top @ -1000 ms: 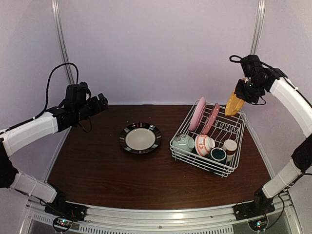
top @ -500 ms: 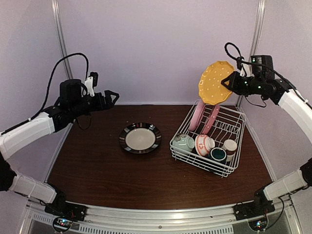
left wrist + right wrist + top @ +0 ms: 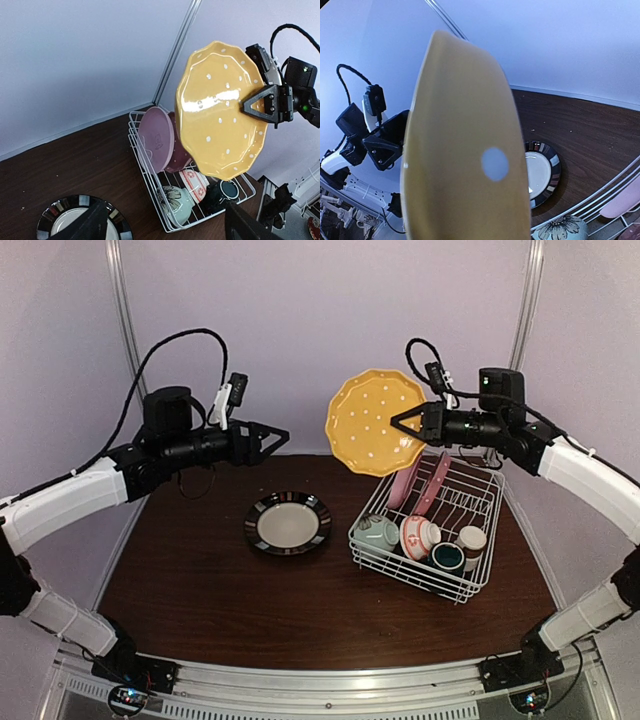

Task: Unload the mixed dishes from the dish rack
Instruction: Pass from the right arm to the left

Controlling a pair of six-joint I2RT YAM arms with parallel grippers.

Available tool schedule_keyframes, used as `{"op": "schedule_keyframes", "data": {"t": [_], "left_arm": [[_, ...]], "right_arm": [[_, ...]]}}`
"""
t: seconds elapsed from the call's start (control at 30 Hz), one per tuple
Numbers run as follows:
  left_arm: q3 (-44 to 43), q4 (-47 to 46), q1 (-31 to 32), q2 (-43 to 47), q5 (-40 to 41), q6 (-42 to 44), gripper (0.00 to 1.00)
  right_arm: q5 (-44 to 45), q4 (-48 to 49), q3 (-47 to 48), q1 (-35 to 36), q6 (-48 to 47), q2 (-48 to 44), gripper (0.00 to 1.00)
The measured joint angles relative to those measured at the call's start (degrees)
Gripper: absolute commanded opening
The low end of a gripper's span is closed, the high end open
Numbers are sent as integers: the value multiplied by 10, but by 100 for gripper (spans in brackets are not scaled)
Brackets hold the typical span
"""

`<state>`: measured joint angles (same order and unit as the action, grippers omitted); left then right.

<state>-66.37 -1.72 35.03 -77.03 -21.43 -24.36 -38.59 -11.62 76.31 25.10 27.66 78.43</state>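
Yellow white-dotted plate (image 3: 377,422), pink plates (image 3: 405,480), black-rimmed plate (image 3: 288,523), pale green bowl (image 3: 376,533), red-patterned bowl (image 3: 418,537), white rack (image 3: 405,571)

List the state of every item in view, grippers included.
yellow dotted plate: held on edge in the air by right gripper
right gripper: shut on the plate's rim
left gripper: open, empty
black-rimmed plate: flat on the table
pink plates: on edge in the dish rack
green bowl: tipped, in rack
red-patterned bowl: tipped, in rack
two cups: in rack

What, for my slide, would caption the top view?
Right gripper holds yellow dotted plate aloft by the dish rack, open left gripper opposite.
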Motion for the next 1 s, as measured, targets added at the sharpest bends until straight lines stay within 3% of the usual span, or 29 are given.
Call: {"op": "schedule_keyframes", "data": {"t": [0.33,0.8,1.0], "left_arm": [[-29,2,19,-54,-68,-6,64],[-56,5,27,-88,-97,-21,46],[-57,5,29,-93,-99,-29,27]], "right_arm": [[-68,59,-31,39,7,10,0],[-88,67,-31,61,-5,34,0],[-91,72,-32,69,-4,39,0]]}}
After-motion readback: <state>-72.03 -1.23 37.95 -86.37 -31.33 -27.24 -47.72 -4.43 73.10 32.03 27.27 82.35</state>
